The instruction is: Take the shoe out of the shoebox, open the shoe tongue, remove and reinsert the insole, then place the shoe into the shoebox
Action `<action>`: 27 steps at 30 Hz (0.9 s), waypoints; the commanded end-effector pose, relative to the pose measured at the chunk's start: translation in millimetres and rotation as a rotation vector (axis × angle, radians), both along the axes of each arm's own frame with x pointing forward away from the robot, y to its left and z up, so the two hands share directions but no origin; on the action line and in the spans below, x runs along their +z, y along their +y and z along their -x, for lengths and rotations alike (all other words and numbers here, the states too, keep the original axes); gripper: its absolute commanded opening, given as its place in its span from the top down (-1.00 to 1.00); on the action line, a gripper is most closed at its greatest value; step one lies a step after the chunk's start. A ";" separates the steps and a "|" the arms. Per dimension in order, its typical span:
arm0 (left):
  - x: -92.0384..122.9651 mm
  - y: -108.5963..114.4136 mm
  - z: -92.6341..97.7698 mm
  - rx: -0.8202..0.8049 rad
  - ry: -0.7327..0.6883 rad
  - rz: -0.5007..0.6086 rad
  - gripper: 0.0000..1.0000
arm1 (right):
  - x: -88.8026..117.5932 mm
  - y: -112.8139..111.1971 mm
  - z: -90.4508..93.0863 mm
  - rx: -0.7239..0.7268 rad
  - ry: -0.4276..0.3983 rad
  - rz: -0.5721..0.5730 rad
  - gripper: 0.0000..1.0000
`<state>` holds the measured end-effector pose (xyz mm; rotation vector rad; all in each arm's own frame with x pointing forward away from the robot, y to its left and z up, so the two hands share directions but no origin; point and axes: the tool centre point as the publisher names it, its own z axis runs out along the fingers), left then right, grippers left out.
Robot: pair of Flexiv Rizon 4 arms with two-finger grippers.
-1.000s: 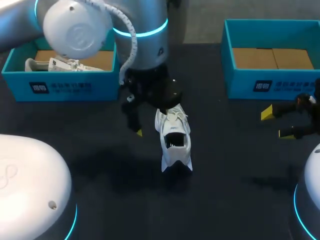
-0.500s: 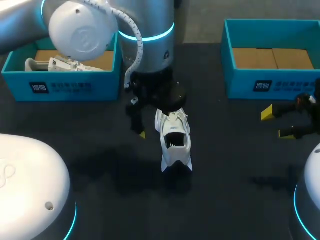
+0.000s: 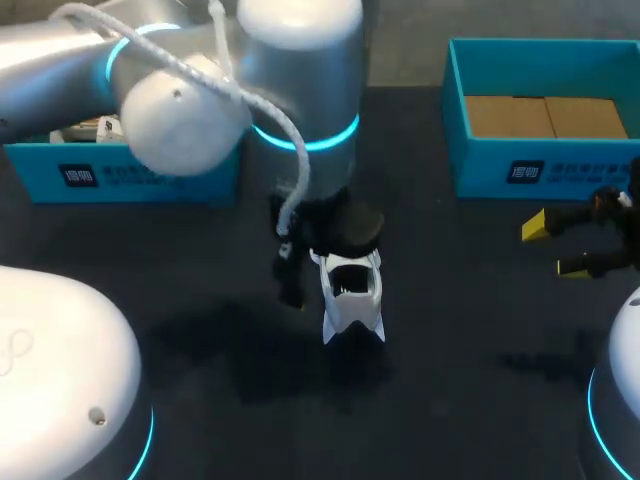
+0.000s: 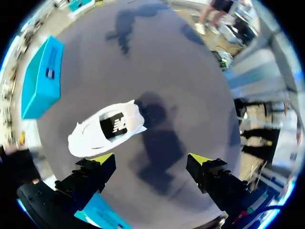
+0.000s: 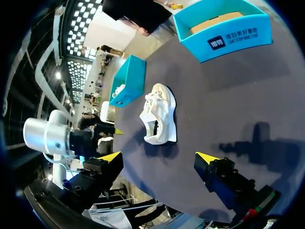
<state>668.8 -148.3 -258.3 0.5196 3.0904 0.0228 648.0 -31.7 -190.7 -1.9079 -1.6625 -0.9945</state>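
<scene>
Yellow tips of the left hand [image 4: 151, 160] stand wide apart with nothing between them. The white shoe [image 4: 107, 129] lies just ahead of one finger [image 4: 90, 174], off to that side and not in the gap; I cannot tell whether that finger touches it. From the head view the left arm comes in from the left and hangs over the shoe's laced front. That hides the front and leaves the dark opening and the heel showing. The shoe stands on its sole on the dark table [image 3: 450, 380], near the middle, heel toward the robot.

The right hand [image 3: 553, 247] is well apart from the shoe, high over the table's right side. Its fingers are also spread and hold nothing. In its own wrist view the shoe sits ahead of it, out past the gap.

Beyond the right hand, at the far right of the table, is the teal right box [image 3: 520, 170], its brown cardboard floor showing. The teal left box [image 3: 130, 175] is at the far left, partly behind the left arm. A second shoe [image 3: 85, 130] shows a little inside it.
</scene>
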 end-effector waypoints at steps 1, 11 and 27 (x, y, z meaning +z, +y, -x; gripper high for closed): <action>-26.9 -26.1 -2.2 0.127 -0.010 -0.064 -1.00 | 2.6 -0.8 11.7 -0.127 -0.112 0.009 -1.00; -60.1 -50.5 -3.9 0.122 -0.024 -0.039 -1.00 | 2.6 -0.8 11.7 -0.127 -0.112 0.009 -1.00; -115.8 -60.8 -8.6 0.191 -0.041 -0.008 -1.00 | 2.6 -0.8 11.7 -0.127 -0.112 0.009 -1.00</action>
